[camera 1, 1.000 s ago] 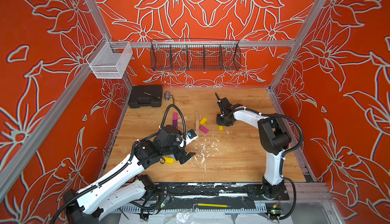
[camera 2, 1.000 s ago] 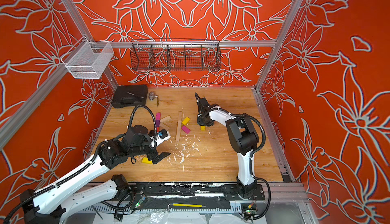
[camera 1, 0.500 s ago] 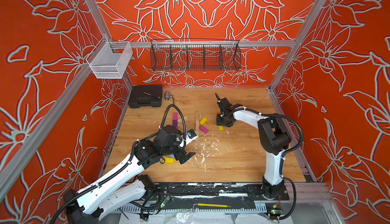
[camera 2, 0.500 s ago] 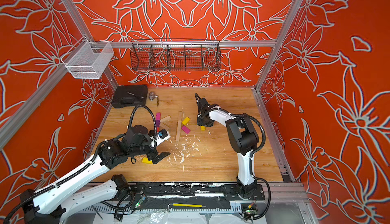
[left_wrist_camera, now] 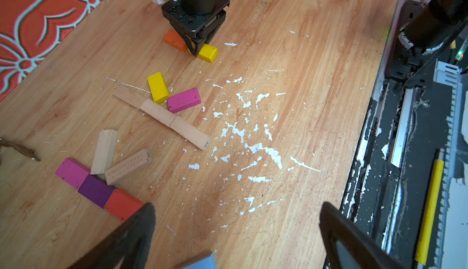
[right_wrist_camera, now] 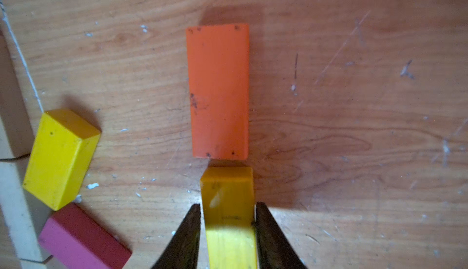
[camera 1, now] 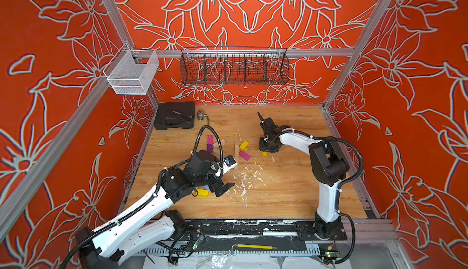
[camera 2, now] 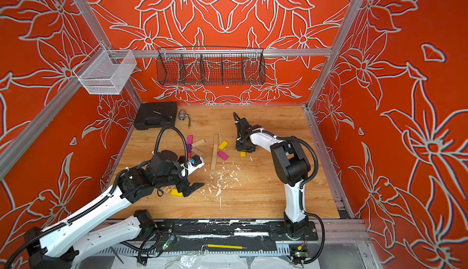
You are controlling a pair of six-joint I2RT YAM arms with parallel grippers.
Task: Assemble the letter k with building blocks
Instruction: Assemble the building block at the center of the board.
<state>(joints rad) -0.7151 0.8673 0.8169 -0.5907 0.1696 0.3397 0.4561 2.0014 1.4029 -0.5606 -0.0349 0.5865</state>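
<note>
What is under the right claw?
A yellow block pinched in the claw, with an orange block just past its end. The claw covers part of the yellow block.

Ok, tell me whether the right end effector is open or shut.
Shut on the small yellow wooden block: in the right wrist view, both fingers of the right end effector press its sides.

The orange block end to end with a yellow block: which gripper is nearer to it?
Right. The right gripper grips the yellow block, which almost touches the orange block. The left gripper hovers open far away, beyond the row of plain planks.
</note>
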